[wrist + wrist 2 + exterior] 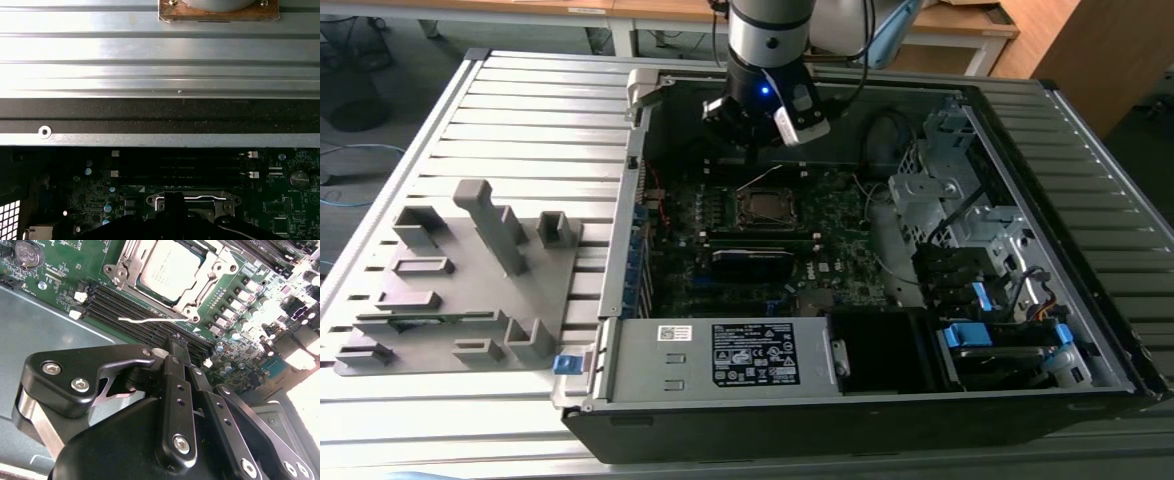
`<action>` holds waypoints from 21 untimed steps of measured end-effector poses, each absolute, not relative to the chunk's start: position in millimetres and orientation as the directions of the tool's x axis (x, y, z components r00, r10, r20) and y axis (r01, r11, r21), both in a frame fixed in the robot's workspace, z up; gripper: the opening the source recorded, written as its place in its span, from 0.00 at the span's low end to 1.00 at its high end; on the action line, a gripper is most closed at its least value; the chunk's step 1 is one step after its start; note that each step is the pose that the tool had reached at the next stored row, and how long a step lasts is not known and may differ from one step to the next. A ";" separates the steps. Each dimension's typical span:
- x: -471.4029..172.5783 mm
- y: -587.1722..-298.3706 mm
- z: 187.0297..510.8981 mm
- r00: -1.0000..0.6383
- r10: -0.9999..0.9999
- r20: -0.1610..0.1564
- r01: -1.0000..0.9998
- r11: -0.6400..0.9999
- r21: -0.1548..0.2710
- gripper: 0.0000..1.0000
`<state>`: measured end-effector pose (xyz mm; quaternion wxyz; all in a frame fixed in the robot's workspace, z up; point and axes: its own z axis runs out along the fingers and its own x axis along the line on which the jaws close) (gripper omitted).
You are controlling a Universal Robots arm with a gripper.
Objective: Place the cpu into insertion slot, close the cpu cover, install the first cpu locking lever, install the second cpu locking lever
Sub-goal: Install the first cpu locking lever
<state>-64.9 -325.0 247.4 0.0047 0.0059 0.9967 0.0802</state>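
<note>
The arm (767,30) hangs upright, its pincer (178,344) pointing down with both fingers (175,385) pressed together.

The cpu (165,267) has a dull, matt silver-grey metal top. The cpu cover (199,289) around it is shinier bare metal. The gripper (178,340) is matt black with bright metal screws. The desk (520,110) is ribbed, brushed metal.

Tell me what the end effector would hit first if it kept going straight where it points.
Probably the black memory slots just ahead of the end effector; the thin locking lever lies close beside that line, and depth is unclear.
</note>
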 end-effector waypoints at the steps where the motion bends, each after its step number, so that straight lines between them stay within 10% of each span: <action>1: -64.9 -325.0 247.4 -1.000 0.012 -0.008 0.011 0.988 0.154 0.11; 21: -59.3 -324.9 246.5 -1.000 0.012 -0.008 0.011 0.989 0.146 0.11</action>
